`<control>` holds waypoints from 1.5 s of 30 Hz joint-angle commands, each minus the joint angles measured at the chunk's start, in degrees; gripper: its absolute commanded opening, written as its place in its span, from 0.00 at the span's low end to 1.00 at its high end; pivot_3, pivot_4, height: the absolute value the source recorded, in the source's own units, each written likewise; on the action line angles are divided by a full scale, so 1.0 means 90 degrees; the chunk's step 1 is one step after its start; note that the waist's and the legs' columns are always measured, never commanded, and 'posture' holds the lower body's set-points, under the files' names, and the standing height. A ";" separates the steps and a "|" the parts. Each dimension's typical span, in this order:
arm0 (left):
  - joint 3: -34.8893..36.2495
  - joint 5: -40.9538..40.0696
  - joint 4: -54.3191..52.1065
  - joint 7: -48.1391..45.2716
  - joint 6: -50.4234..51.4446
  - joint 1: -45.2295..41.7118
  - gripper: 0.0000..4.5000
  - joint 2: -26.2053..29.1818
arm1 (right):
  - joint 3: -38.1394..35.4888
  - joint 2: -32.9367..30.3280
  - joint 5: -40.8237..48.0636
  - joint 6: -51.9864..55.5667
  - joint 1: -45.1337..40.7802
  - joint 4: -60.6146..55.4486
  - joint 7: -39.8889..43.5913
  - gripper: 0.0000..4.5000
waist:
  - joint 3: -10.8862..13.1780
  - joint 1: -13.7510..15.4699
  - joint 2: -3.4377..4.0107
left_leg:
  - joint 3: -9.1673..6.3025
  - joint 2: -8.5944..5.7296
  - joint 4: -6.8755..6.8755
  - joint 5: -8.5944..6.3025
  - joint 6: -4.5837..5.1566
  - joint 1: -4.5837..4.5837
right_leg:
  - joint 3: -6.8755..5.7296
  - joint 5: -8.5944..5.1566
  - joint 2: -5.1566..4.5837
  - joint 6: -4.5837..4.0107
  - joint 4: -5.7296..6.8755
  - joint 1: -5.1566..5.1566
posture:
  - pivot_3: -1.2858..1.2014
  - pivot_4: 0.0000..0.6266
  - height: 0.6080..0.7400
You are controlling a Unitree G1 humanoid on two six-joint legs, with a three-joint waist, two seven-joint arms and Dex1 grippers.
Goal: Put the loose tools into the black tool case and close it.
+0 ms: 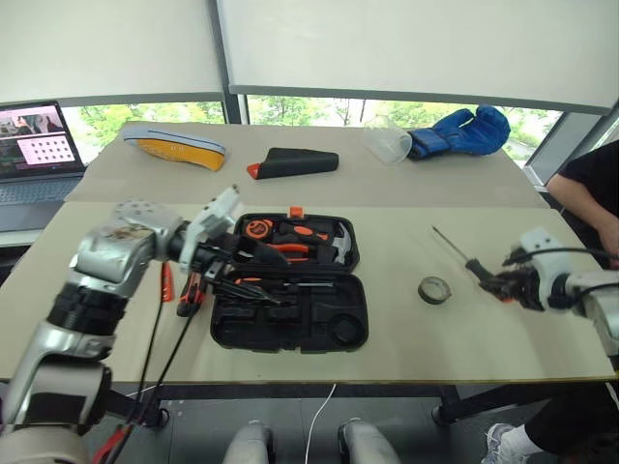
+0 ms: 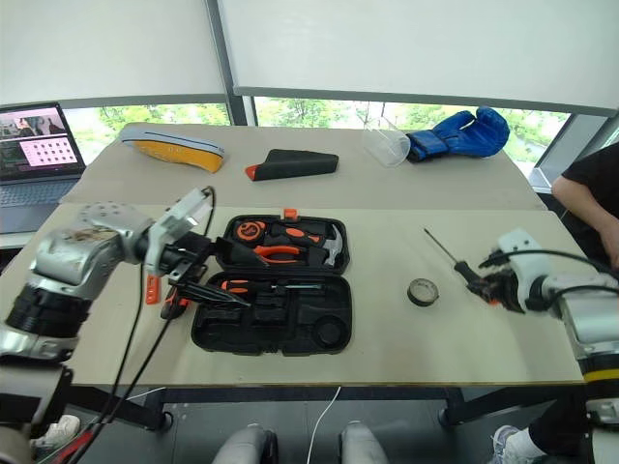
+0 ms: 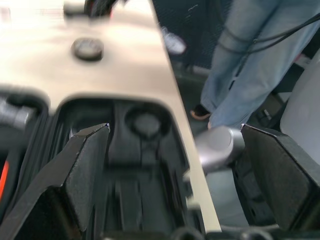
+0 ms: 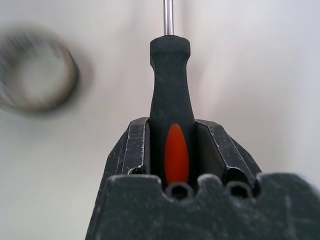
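Right gripper (image 4: 171, 145) pinches a screwdriver (image 4: 170, 90) by its handle, black fingers (image 4: 138, 150) narrow and pressed on both sides of the grip; we see matte black rubbery handle with an orange oval inlay, round shoulder, thin shiny steel shaft pointing away over the table. From the head views the same screwdriver (image 1: 462, 253) sits at our right, shaft angled toward the far left, just beside the small dark tape roll (image 1: 434, 289), a flat ring lying on the pale beige table (image 1: 406, 329), not touching. Left gripper (image 1: 224, 275) hangs wide open over the near-left part of the black tool case (image 1: 334, 333), nothing between its flat dark pads (image 3: 87, 172). We note the case is a rectangular hard plastic clamshell, lying open in the middle of the table, small orange latch (image 1: 296, 211) on the far edge, moulded slots, a round recess in the near half, mostly bare there; far half holds orange-and-black tools, a hammer head in metal grey. More orange-black slim tools (image 1: 190, 293) lie on the table just left of the case, partly hidden by the left arm, exact type we cannot tell. Behind, on a second table: black pouch with orange tip (image 1: 290, 162), clear plastic cup (image 1: 387, 141) on its side, blue glove (image 1: 462, 131), yellow-and-grey curved object (image 1: 174, 146), laptop (image 1: 37, 145) at far left. Person's dark sleeve (image 1: 590, 188) at the right edge.
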 commanded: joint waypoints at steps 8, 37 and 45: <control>0.0608 -0.0136 -0.0485 0.0005 -0.0006 0.0486 1.00 0.0737 | 0.2824 0.1264 -0.0559 0.0314 -0.1981 -0.1523 0.1270 0.22 | 0.0005 0.0139 -0.0008 | 0.0001 0.0010 0.0003 0.0000 -0.0001 -0.0019 | -0.0011 -0.0007 0.0006 -0.0013 0.0004 -0.0023 | 0.52 0.24 0.95; 0.0549 0.0069 -0.0356 0.0334 -0.0106 0.0248 1.00 0.0319 | 0.3230 0.2390 -0.1477 -0.0067 -0.2045 -0.1252 0.0984 0.81 | 0.0007 0.0214 -0.0012 | 0.0001 -0.0011 0.0025 0.0003 -0.0004 -0.0072 | -0.0009 -0.0003 -0.0007 -0.0054 0.0084 -0.0092 | 0.52 0.24 0.95; 0.0491 0.0260 -0.0204 0.0236 -0.0281 0.0275 1.00 0.0296 | 0.2878 0.3082 -0.1173 0.0553 -0.2170 -0.1060 0.0669 0.50 | 0.0007 0.0200 -0.0012 | -0.0002 -0.0002 0.0025 0.0003 -0.0005 -0.0069 | -0.0009 -0.0003 0.0004 -0.0061 0.0091 -0.0091 | 0.52 0.24 0.95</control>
